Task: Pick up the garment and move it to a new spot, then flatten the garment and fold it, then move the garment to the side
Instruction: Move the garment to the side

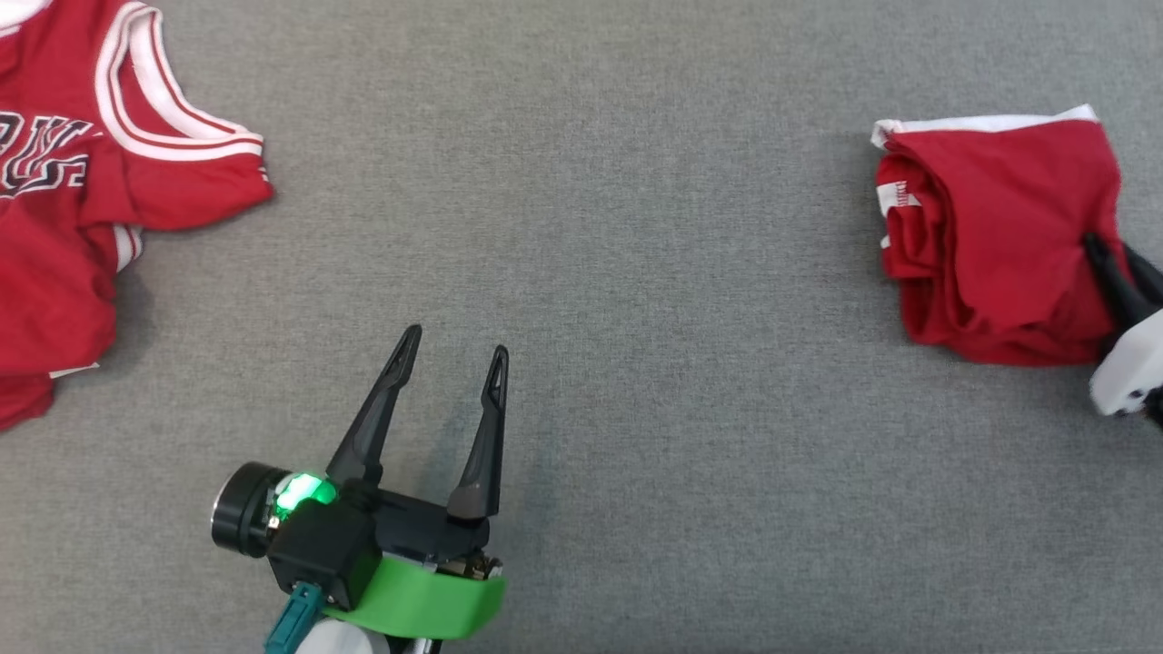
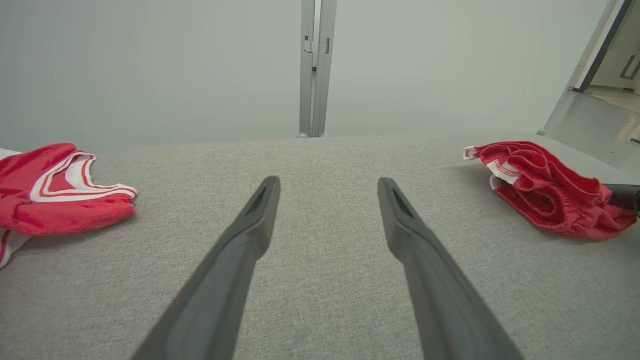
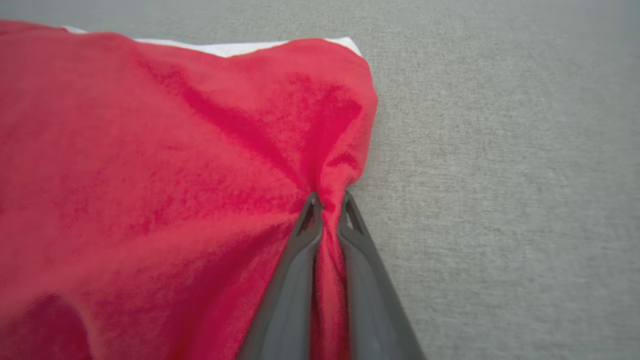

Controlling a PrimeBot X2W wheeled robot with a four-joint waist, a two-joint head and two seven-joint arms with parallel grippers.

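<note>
Now at the right of the grey table [image 1: 636,182], my right gripper [image 3: 330,201] pinches a fold of the folded red garment [image 1: 995,241] at its outer side. I judge the hold suits dragging the bundle aside without undoing it. My left gripper [image 1: 456,343] hovers spread and empty over bare cloth. A second red jersey [image 1: 82,209] lies well apart at far left, with nothing between.
</note>
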